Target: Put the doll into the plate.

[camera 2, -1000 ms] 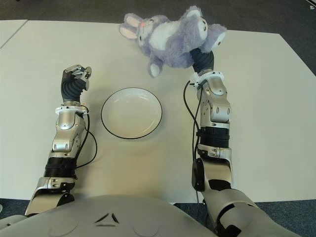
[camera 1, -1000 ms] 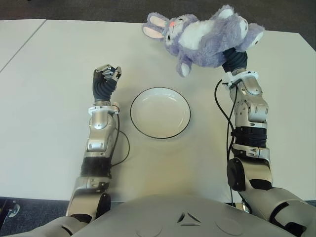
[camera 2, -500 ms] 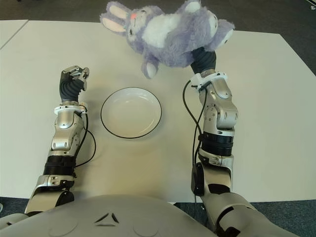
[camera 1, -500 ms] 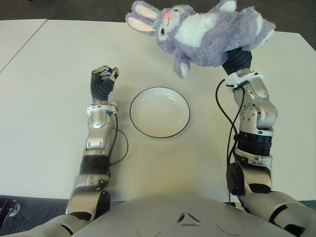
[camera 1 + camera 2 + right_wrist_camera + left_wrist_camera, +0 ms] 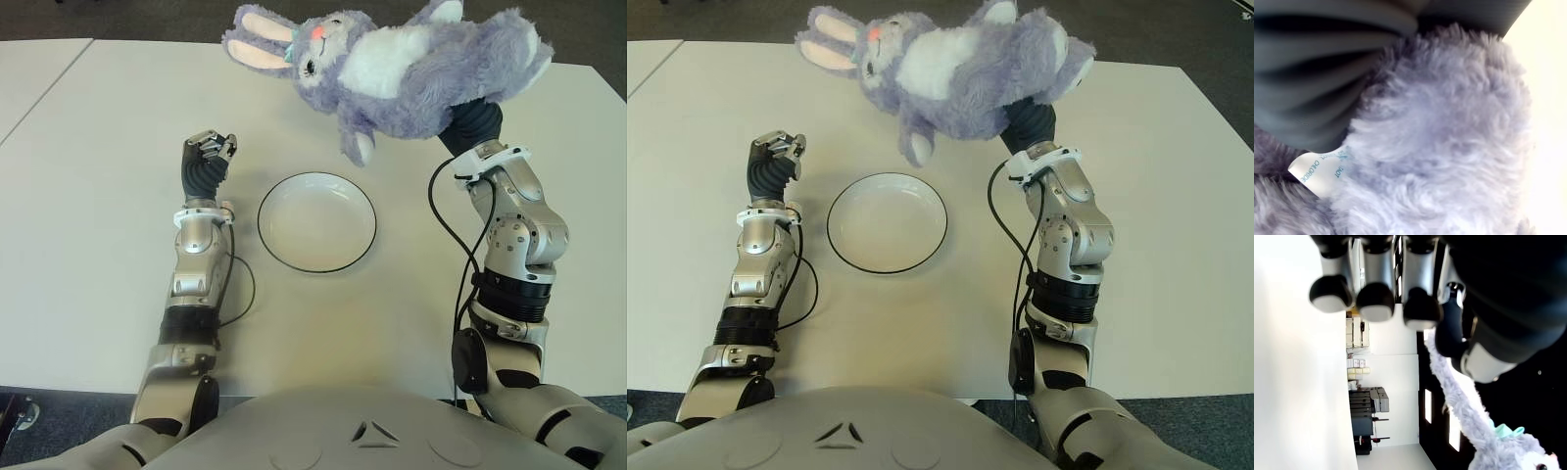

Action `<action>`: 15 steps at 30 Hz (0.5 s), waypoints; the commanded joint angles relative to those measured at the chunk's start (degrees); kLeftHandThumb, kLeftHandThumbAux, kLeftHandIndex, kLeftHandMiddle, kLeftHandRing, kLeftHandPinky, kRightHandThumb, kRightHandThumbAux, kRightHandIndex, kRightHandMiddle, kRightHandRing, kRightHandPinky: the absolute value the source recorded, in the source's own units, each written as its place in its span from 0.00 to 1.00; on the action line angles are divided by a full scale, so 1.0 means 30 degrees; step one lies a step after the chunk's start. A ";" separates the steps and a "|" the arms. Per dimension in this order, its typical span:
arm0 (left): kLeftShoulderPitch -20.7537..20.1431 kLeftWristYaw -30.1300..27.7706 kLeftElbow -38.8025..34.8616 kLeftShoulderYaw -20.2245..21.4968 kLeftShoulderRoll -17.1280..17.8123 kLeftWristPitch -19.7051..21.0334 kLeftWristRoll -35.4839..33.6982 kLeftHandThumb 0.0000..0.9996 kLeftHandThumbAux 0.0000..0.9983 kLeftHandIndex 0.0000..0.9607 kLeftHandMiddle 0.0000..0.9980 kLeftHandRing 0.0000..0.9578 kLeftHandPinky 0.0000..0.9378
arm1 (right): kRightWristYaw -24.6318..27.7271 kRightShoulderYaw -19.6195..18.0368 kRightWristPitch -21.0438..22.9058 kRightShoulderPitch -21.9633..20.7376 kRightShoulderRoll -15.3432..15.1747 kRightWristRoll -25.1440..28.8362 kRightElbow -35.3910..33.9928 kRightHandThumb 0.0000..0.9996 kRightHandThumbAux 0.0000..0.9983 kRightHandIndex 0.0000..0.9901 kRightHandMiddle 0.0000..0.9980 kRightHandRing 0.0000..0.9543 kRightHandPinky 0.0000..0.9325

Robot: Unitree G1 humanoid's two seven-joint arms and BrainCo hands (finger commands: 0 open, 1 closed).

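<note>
The doll is a purple plush rabbit with pink ears and a white belly. It hangs in the air above the table, beyond and to the right of the plate. My right hand is shut on its lower body, mostly hidden under the fur; the right wrist view is filled with purple fur and a white label. The white plate with a dark rim sits empty at the table's middle. My left hand shows left of the plate, fingers curled on nothing.
The white table stretches wide on both sides of the plate. A second table's corner shows at the far left. Dark floor lies beyond the table's far edge.
My right arm has raised the doll and carried it leftward, so its head now hangs farther left and nearer the plate. The left hand has stayed in place.
</note>
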 commanded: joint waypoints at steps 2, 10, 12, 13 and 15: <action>0.0790 0.0455 0.1143 0.0399 -0.0137 0.0345 0.0158 0.71 0.71 0.46 0.88 0.92 0.93 | 0.0276 -0.0024 0.0851 0.0562 -0.0316 0.0863 -0.0827 0.85 0.68 0.40 0.54 0.92 0.95; 0.0295 0.1526 0.1474 0.0846 0.0024 0.0428 0.0558 0.71 0.70 0.46 0.88 0.92 0.94 | 0.0345 0.0266 0.1448 0.1053 -0.0725 0.1009 -0.1637 0.85 0.68 0.40 0.54 0.91 0.94; 0.0244 0.1604 0.1520 0.0908 0.0066 0.0479 0.0568 0.71 0.70 0.46 0.88 0.92 0.94 | 0.0404 0.0325 0.1478 0.1122 -0.0767 0.1035 -0.1720 0.85 0.68 0.40 0.54 0.91 0.94; 0.0216 0.1628 0.1551 0.0998 0.0133 0.0509 0.0545 0.71 0.70 0.46 0.88 0.92 0.94 | 0.0667 0.0387 0.1601 0.1235 -0.0908 0.1173 -0.1747 0.85 0.68 0.40 0.54 0.91 0.94; 0.0170 0.1639 0.1605 0.1159 0.0235 0.0507 0.0499 0.71 0.70 0.46 0.88 0.92 0.94 | 0.1039 0.0498 0.1797 0.1368 -0.1128 0.1360 -0.1771 0.85 0.68 0.40 0.54 0.91 0.94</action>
